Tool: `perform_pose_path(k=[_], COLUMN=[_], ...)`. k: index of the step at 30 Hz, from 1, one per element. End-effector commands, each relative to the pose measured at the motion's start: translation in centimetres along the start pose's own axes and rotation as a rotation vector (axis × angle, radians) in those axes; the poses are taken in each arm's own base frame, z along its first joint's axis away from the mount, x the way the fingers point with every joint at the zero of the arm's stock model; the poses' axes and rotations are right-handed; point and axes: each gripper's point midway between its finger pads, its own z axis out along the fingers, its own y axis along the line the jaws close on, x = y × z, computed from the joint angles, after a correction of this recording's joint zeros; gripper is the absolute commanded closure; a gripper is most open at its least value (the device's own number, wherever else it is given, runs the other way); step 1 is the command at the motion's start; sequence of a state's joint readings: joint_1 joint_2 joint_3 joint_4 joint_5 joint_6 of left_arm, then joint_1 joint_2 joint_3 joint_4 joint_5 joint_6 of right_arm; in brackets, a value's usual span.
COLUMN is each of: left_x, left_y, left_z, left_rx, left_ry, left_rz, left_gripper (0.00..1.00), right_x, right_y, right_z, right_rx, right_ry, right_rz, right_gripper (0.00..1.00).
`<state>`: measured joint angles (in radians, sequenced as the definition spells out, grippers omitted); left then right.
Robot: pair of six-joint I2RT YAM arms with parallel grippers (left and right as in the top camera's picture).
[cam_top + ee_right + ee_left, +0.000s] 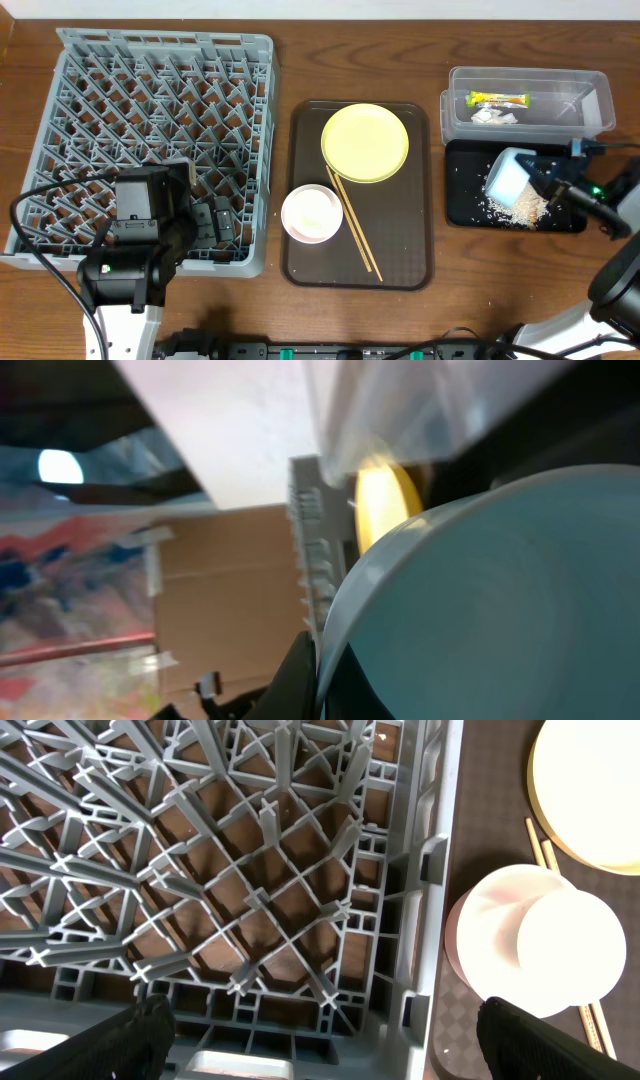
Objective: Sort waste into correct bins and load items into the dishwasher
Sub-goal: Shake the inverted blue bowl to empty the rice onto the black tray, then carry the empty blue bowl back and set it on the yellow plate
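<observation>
Overhead view. The dark brown serving tray (400, 235) lies in the middle of the table, and I give all places from it. On its far part rests the round yellow plate (365, 143). On its near left part stands the pinkish-white bowl (312, 214). The two wooden chopsticks (356, 228) lie side by side across it, from the plate's edge down to the tray's near right part.

Left of the tray, just beside it, is the grey dish rack (165, 120). The left gripper (218, 218) hangs over the rack corner nearest to the tray's near left side.

Right of the tray, at the far side, is the clear tub (560, 112). Inside it are the green-and-yellow wrapper (498, 99) and the white paper scrap (492, 116). Right of the tray, at the near side, lies the black tray (462, 205) with white rice grains (520, 208) in a heap on it. The right gripper (545, 178) pinches the rim of the light blue bowl (508, 175). The bowl is tilted above the black tray, right of the serving tray.

Left wrist view. The two fingers (140, 1030) stand wide apart and hold nothing. Between them I see the rack's edge. The pinkish-white bowl is on the serving tray to the right.

Right wrist view. The picture is blurred. The light blue bowl fills the lower right, and two dark fingers pinch its rim. The yellow plate shows behind it as a blur.
</observation>
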<state>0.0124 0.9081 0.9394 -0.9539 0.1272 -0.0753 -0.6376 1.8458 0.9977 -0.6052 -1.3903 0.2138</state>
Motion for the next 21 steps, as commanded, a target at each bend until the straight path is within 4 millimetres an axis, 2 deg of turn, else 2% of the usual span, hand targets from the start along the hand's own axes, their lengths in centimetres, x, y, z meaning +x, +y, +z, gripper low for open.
perform_pose_path(k=[1,3,7,12,17,21], left_x=[-0.7,-0.8,-0.8,-1.0,-1.1,-1.1], left_y=[0.1,0.1,0.1,0.1,0.1,0.1], left_z=[-0.5,-0.5,-0.5,-0.5,-0.5,-0.5], left_rx=[-0.007,-0.007,-0.007,-0.006,-0.005,-0.005], left_ry=[-0.024,-0.026,-0.028,-0.036,-0.038,-0.038], left_rz=[-0.007,-0.007,-0.007,-0.006,-0.006,-0.006], left_gripper=[0.02,0.02,0.02,0.02,0.02,0.02], right_x=[1.3,1.9,3.8,6.7,9.7,12.6], right_y=[0.5,1.6,5.9,9.8,11.5,11.1], right_z=[1.3,1.8,3.6,7.2,12.7,17.4], right_rx=[0.12,0.165,0.269,0.423,0.507,0.551], right_ry=[0.029,0.037,0.049,0.069,0.1,0.151], right_rz=[-0.107,-0.173,-0.414,-0.775,-1.172,-1.434], right_gripper=[0.99,0.99,0.99,0.99,0.99,0.99])
